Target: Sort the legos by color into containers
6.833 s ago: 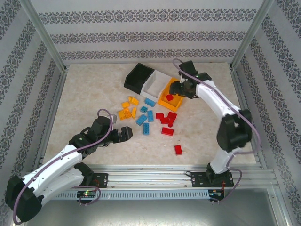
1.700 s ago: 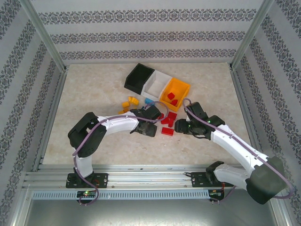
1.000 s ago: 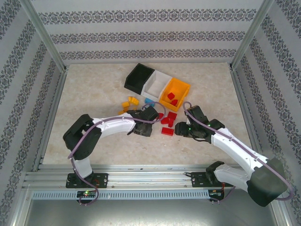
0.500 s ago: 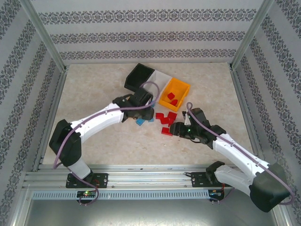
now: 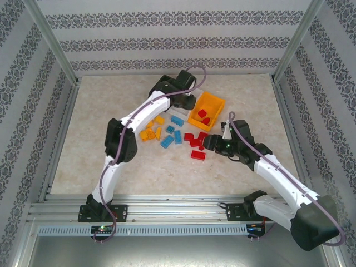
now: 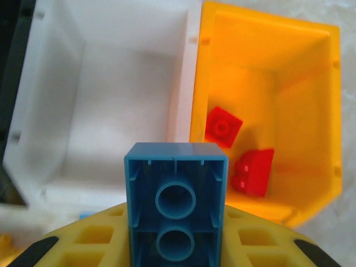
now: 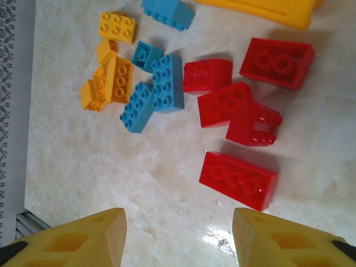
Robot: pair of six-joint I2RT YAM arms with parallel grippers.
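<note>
Blue brick [image 6: 176, 206] over white bin [image 6: 55, 111]
Our left gripper [image 6: 176, 261] clamps the blue brick above the white bin; we'd shift it left, away from the orange bin [image 6: 311, 33], before release. Our right gripper [image 7: 178, 239] gapes above red bricks [image 7: 239, 181].

blue lego [image 6: 176, 206] hanging over the white bin [image 6: 111, 83], two red ones [image 6: 223, 127] in the orange bin [image 6: 311, 111], other legos [image 7: 153, 92] loose on the counter [image 7: 139, 183]
</note>
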